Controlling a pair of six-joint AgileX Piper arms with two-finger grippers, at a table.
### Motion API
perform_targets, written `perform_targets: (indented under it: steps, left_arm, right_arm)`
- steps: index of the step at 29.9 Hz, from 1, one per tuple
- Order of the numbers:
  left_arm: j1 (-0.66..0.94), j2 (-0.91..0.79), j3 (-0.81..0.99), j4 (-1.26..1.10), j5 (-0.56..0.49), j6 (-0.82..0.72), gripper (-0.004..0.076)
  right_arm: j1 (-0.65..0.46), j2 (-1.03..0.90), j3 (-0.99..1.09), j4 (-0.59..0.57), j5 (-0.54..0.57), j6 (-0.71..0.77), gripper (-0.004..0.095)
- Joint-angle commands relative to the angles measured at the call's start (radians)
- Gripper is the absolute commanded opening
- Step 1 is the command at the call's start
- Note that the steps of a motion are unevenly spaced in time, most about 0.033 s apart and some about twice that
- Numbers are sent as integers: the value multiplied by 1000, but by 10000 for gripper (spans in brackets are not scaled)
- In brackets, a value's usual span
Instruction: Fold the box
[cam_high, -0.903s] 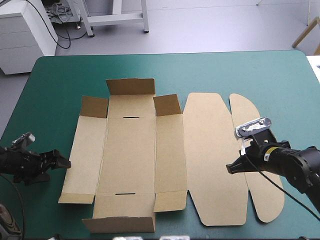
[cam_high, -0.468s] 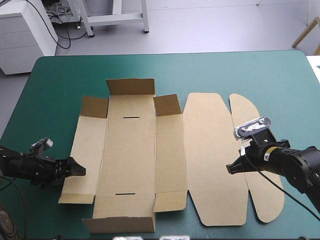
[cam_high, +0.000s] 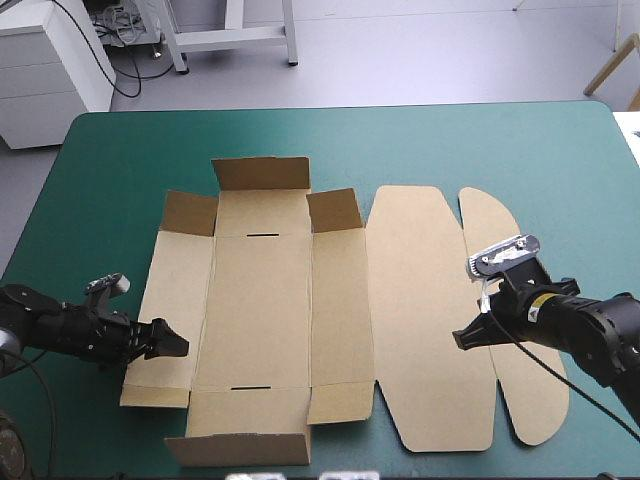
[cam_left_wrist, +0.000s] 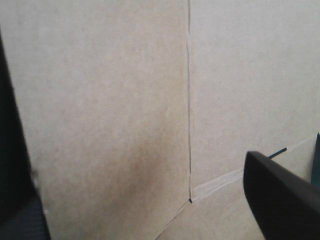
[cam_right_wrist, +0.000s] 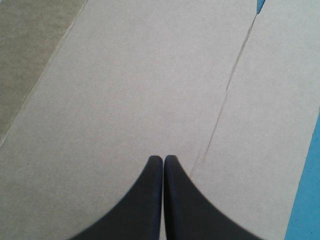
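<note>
My left claw (cam_high: 172, 342) reaches in low from the tabletop's left edge. Its tips lie over the near end of the leftmost side panel (cam_high: 165, 300) of the box (cam_high: 260, 310), a cut sheet of brown board spread across the middle of the teal-green tabletop (cam_high: 450, 140). From above, the claw is only a small dark fork. My left wrist view shows it plainly spread, its two broad black fingers (cam_left_wrist: 285, 200) far apart with the box (cam_left_wrist: 100, 100) filling everything between them. A straight cut meets a pale crease just ahead. I cannot tell whether the fingers touch the board.

Only the high view shows the sheet's layout. The short flaps at the far end stand raised, those at the near end are lifted a little, and the rest lies flat.

Further right lie the broad lid panel (cam_high: 420, 320) and a narrow rounded flap (cam_high: 495, 225). My right arm crosses that flap and hides its middle. My right claw (cam_high: 462, 340) sits over the lid panel. Its own wrist view shows the claw (cam_right_wrist: 163, 159) pressed together, pinching nothing, with a crease just beside its tip.
</note>
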Motion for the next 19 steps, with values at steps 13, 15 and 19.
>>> perform_targets:
  steps: [13, 15, 19]
  left_arm:
    - [-13, 190, -64, -104, 53, 49, 591]
    - [-13, 211, -83, -104, 68, 56, 566]
    - [-15, 227, -122, -115, 82, 56, 540]
  right_arm:
    - [-5, -13, -24, 4, -53, -9, -14]
    - [-5, -13, -24, 4, -55, -9, -14]
    - [-5, -13, -24, 4, -57, -9, -14]
